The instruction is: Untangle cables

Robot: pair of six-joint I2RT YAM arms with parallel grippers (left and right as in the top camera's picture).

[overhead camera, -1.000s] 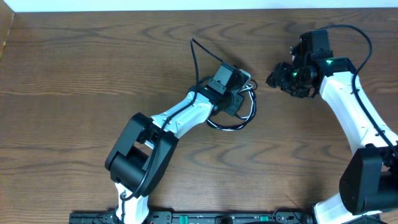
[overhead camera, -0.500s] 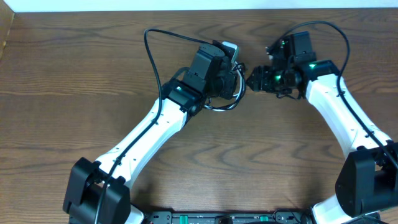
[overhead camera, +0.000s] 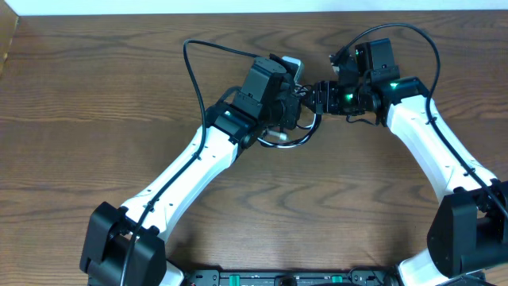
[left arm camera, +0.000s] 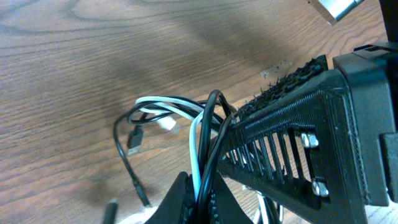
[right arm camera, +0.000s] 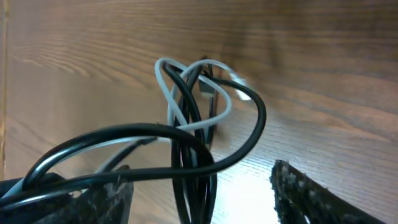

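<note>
- Brown wood-grain table (overhead camera: 95,103) is bare on its left side. The left arm's own wire (overhead camera: 187,57) arcs above it and is not part of the tangle.
- Left gripper (left arm camera: 198,198) reaches to the far middle of the table and is clamped tight on the cables (left arm camera: 174,106). Its wrist view shows a white cord (left arm camera: 193,152) and a black one pinched together between the tips. The other loops hang toward the wood, with a small black plug (left arm camera: 134,140) dangling free.
- Held off the table, the bundle sits at the far centre between the two tools. In the overhead view a black loop droops on its near side.
- Right gripper (right arm camera: 202,193), just right of the bundle, has its fingers spread wide. Several black strands and the white one run through the gap, and nothing is pinched there yet.
- Closing here would likely catch several strands at once. Pulling away would then draw the knot tighter instead of freeing one cord.
- The left pinch holds two cords together, so a hard tug could drag both along. It could also slip a thin strand out and drop the bundle.
- The two tools are very near each other, so a small sideways error could knock finger against finger.
</note>
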